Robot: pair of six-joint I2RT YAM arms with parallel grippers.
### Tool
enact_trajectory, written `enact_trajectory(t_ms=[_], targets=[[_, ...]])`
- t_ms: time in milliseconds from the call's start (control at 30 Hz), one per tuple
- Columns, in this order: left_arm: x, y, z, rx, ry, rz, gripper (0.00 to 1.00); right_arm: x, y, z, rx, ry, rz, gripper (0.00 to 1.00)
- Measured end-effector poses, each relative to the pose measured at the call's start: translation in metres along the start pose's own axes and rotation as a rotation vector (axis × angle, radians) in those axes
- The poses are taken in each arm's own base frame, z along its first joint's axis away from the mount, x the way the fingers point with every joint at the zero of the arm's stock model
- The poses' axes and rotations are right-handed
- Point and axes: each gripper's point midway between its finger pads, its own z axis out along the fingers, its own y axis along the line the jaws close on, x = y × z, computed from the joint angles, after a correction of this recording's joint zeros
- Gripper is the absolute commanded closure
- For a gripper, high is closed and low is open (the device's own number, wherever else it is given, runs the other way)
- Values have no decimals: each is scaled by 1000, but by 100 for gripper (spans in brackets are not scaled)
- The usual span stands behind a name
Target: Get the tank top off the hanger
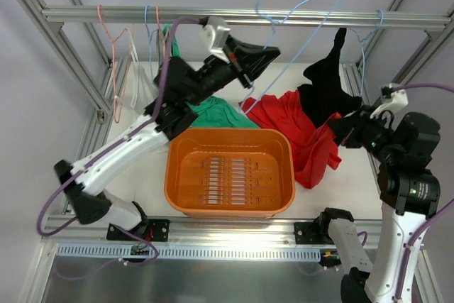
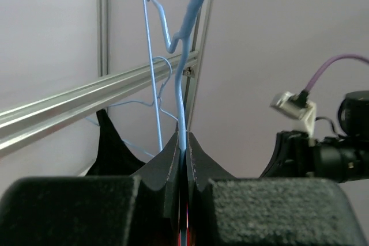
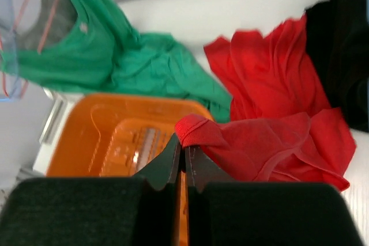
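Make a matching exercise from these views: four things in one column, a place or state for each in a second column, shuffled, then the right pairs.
Things
1. left claw
2. right claw
3. black garment
4. orange basket

Places or states
A. shut on the red tank top
B. hangs up at the right, under the rail
C. no clothes inside it
D. shut on the light blue hanger

Pairs: 1-D, 2-A, 3-B, 4-C
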Motion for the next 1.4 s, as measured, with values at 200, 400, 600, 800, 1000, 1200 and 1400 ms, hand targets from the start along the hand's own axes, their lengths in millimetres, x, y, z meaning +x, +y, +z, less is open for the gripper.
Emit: enact_trajectory(t_ms=[200,400,600,800,1000,1200,1400], targets=[[-15,-8,-70,-89,44,6,100,71,-21,5,34,153,8,100],[27,9,-99,-214,170,-24,100,138,-78,24,230,324,93,1],[93,29,-121,-357,374,-56,100,143,-92,24,298,340,76,1],[116,56,-135,-525,474,-50,100,128,-88,26,288,303,64,0],[108,80,-108,-642,481,-5,100,124,-87,34,269,297,66,1],[89,101,-80,-730,436,76,100,125,-85,40,246,314,75,1],[81,124,-56,-823,401,140,100,123,-80,42,219,310,74,1]])
